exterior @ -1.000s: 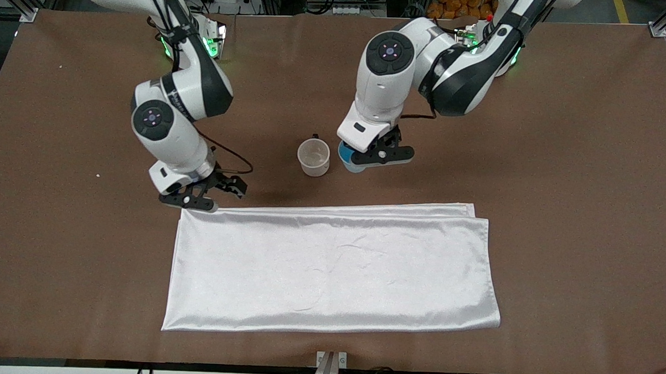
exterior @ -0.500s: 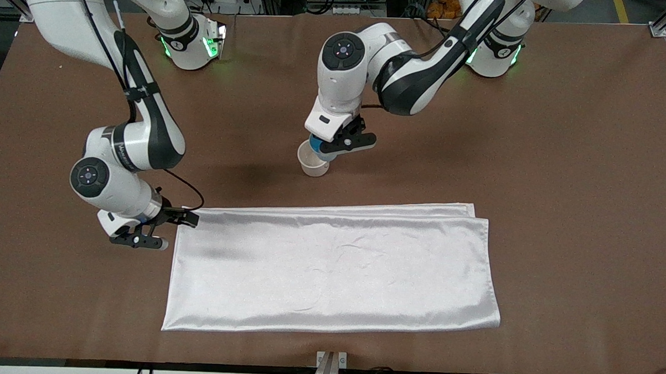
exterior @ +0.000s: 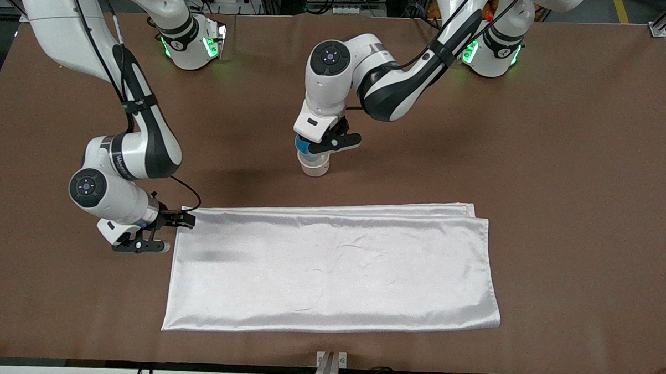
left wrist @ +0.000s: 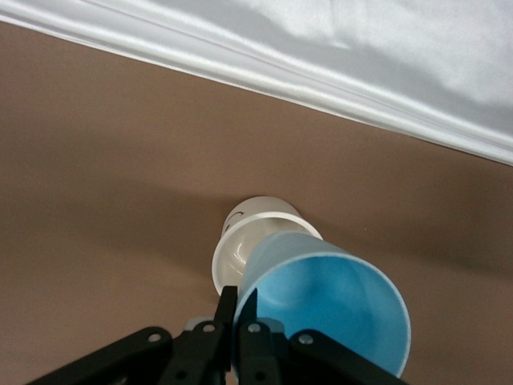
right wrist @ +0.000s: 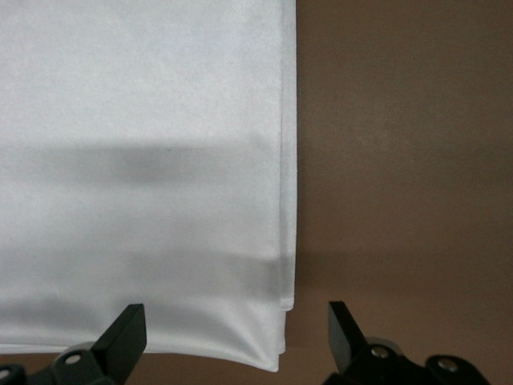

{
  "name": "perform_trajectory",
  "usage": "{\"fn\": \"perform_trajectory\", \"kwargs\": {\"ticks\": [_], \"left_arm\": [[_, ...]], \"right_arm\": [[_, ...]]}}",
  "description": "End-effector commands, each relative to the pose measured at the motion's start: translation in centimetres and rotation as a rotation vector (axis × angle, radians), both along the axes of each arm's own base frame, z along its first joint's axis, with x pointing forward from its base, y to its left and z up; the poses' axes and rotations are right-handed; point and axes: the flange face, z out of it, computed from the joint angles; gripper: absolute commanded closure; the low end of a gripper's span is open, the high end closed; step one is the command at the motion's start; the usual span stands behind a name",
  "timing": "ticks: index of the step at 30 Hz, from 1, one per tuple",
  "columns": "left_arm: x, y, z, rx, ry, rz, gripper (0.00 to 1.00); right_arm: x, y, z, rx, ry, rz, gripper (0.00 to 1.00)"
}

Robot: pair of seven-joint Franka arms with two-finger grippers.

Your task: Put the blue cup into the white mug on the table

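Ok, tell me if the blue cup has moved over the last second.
Yes. The left gripper, shut on the blue cup, carried it from beside the white mug toward the right arm's end; it now hangs over the mug's mouth.

The white mug (exterior: 314, 167) stands on the table (exterior: 561, 162), farther from the front camera than the cloth (exterior: 333, 267) (a gap lies between them). The blue cup (exterior: 306, 148) hangs just over the mug, pinched by the left gripper (exterior: 319, 146). The right gripper (exterior: 160, 231) is over the cloth's corner at the right arm's end.
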Motion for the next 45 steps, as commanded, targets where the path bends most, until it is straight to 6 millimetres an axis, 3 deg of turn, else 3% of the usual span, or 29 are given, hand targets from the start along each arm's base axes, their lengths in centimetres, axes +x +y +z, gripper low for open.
{"fn": "perform_trajectory", "kwargs": {"ticks": [1,11,15,18,20,22,26,34,42,45], "left_arm": [[-0.6,-1.2,-1.9,0.007,0.001,0.009,1.00],[-0.7,-1.3,-2.7,0.015,0.004,0.015,1.00],[-0.4,-1.1,-2.7,0.012,0.005,0.019,0.75],[-0.1,-0.9,-3.0,0.017,0.005,0.023,0.63],[-0.1,-0.9,-3.0,0.015,0.004,0.023,0.47],[0.0,-0.8,-3.1,0.017,0.003,0.026,0.37],[0.5,-0.9,-2.3,0.005,-0.008,0.031,0.01],[1.6,-0.5,0.6,-0.020,-0.054,0.032,0.00],[3.3,1.2,4.4,0.013,-0.182,-0.020,0.00],[5.1,2.9,5.7,0.017,-0.211,-0.019,0.00]], "right_arm": [[-3.0,-2.5,1.7,-0.003,0.004,0.055,0.00],[-7.4,-3.1,0.8,-0.004,-0.037,0.132,0.00],[-8.2,-3.9,0.5,-0.004,-0.038,0.158,0.00],[-8.8,-4.0,0.8,-0.005,-0.036,0.169,0.00],[-9.4,-4.0,0.9,-0.005,-0.030,0.170,0.00],[-10.1,-4.0,1.4,-0.006,-0.027,0.171,0.00],[-11.3,-4.0,2.3,-0.007,-0.028,0.173,0.00],[-13.2,-4.3,3.8,-0.010,-0.015,0.180,0.00],[-14.6,-5.6,4.3,-0.011,-0.013,0.203,0.00],[-15.0,-6.3,4.5,-0.011,-0.015,0.214,0.00]]}}
